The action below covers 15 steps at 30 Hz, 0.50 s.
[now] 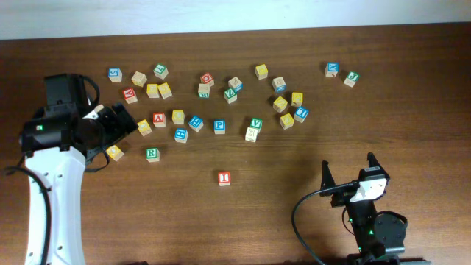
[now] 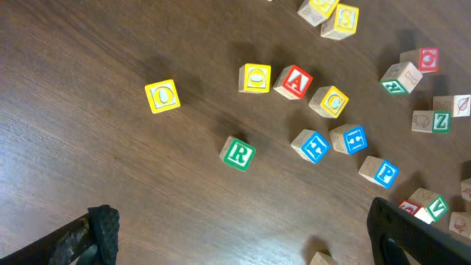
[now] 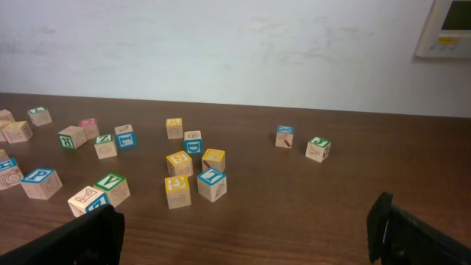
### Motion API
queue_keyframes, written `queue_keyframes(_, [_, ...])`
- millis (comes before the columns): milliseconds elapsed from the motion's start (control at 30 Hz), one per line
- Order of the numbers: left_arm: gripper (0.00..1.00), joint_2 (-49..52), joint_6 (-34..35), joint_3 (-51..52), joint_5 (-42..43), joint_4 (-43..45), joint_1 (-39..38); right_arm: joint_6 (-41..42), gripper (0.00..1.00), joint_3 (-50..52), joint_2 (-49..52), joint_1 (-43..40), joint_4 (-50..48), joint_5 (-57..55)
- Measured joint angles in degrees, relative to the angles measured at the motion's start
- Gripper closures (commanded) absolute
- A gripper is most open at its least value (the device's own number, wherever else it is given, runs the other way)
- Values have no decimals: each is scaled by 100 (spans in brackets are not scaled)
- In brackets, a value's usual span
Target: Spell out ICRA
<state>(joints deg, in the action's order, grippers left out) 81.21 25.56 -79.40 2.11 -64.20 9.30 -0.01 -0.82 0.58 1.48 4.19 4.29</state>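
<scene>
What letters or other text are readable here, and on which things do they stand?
"I": lone red block
"R": green block
"A": second red block
"P": blue block
"Z": second green block
Some other blocks and the wall panel: too small or blurred.

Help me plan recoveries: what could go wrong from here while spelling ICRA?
The red A block sits close between two yellow blocks, so the left gripper may knock them when closing. Both yellow blocks bear round letters that look alike; the wrong one could be taken as C.
</scene>
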Motion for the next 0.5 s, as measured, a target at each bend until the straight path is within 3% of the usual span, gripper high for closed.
queue_keyframes(367, [1,0,0,0,48,-446,-13,0,2,0,0,0,0,2])
queue_keyframes(500, [1,0,2,0,70,-439,-343,-4,2,0,0,0,0,0])
